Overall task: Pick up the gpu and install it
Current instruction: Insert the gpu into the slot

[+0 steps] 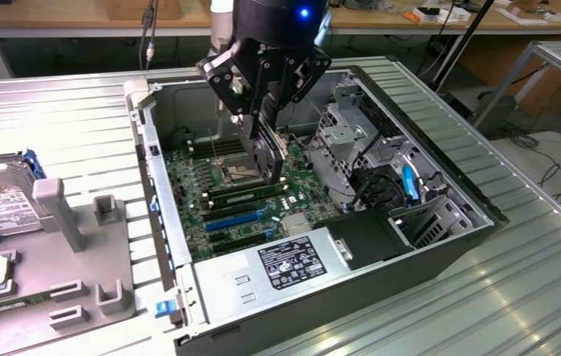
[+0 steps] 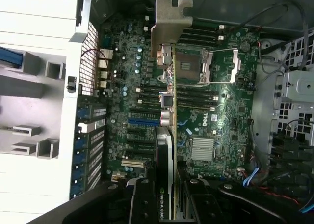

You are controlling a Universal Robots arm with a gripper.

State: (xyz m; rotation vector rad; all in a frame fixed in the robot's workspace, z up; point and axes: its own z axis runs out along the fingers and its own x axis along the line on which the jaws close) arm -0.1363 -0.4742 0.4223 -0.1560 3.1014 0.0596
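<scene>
The gripper (image 1: 263,119) has its jaws clamped on the gpu (image 1: 268,159). The card hangs on edge between them over the motherboard (image 1: 223,194) inside the open computer case (image 1: 443,256), its metal bracket (image 2: 169,22) farthest from the fingers.

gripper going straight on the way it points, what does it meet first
The held gpu leads the gripper, so its lower edge would likely meet the motherboard first; exact spot unclear.
</scene>
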